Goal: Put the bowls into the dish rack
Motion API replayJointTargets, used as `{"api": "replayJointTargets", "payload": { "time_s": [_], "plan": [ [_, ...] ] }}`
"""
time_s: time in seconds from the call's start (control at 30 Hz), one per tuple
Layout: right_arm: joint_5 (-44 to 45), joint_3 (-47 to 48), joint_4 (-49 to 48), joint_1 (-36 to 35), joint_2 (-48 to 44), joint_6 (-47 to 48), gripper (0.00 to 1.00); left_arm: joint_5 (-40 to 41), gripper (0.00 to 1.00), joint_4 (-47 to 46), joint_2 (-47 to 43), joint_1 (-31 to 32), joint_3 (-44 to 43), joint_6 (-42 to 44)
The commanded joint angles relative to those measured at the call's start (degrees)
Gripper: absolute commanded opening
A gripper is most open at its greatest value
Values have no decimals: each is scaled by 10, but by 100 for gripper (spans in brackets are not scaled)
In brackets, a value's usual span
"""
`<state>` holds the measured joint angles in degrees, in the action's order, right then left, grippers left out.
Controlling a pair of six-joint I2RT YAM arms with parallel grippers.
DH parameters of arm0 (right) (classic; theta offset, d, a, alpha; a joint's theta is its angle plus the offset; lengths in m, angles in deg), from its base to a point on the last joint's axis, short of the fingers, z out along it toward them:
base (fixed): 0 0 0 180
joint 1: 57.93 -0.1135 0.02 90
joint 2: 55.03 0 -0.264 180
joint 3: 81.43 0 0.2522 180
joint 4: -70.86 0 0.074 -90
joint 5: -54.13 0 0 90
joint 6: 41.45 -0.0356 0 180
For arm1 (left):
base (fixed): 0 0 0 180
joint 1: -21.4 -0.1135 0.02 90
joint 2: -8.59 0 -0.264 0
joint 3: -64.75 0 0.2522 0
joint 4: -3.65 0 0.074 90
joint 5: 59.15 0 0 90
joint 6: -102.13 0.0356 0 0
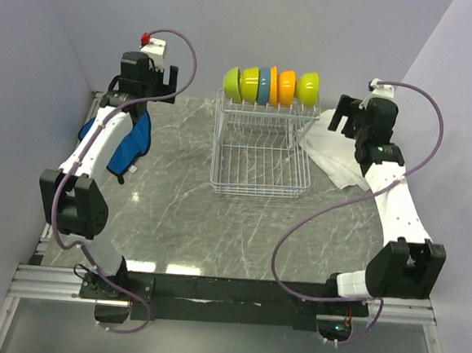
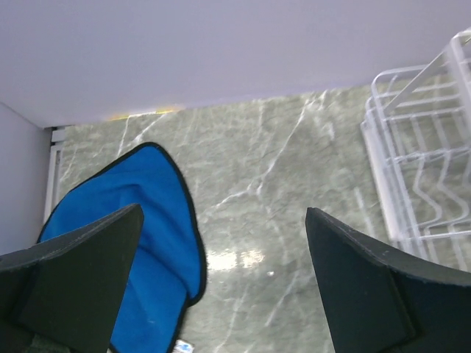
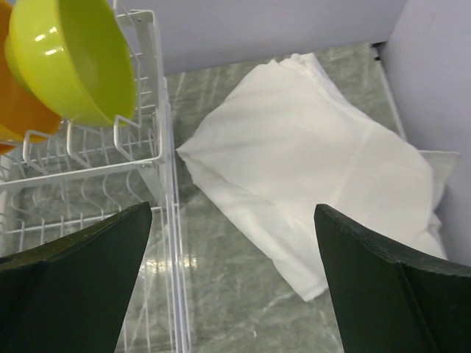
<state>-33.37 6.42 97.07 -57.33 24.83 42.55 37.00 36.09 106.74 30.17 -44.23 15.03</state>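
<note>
Jaws on both arms are hanging spread, empty; six bowls point(image 1: 272, 86) are standing in the dish rack point(image 1: 258, 191) at the worktop's point(image 1: 183, 221) far edge. A right-arm swing risks dislodging the end lime bowl point(image 3: 73, 62).

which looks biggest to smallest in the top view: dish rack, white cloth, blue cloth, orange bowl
1. dish rack
2. white cloth and blue cloth: about alike and both partly hidden, so not ranked
3. orange bowl

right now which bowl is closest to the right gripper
The lime green bowl at the row's right end, the only green right of the orange bowl.
</note>
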Motion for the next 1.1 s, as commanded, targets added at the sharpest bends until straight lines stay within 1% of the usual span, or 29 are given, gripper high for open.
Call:
{"api": "replayJointTargets", "payload": {
  "time_s": [0.0,0.1,0.23,0.37,0.5,0.7,0.83,1.07],
  "plan": [
    [80,-1,18,-3,-65,34,100,-23,99,-63,-53,0,31,-60],
    [75,-5,36,-22,-87,42,100,-26,100,-65,-69,0,63,-62],
    [66,-25,45,-25,-108,36,100,-34,99,-76,-89,0,92,-57],
    [55,-61,36,-25,-131,38,100,-38,99,-73,-97,0,108,-61],
    [57,-76,27,-24,-148,41,100,-38,100,-80,-107,0,123,-61],
    [56,-76,33,-24,-164,54,100,-39,100,-84,-98,0,124,-62],
    [42,-70,46,-25,-179,54,100,-43,99,-75,-88,0,103,-51],
    [23,-64,52,-21,-167,55,100,-47,99,-74,-81,0,86,-54]
  ]
}}
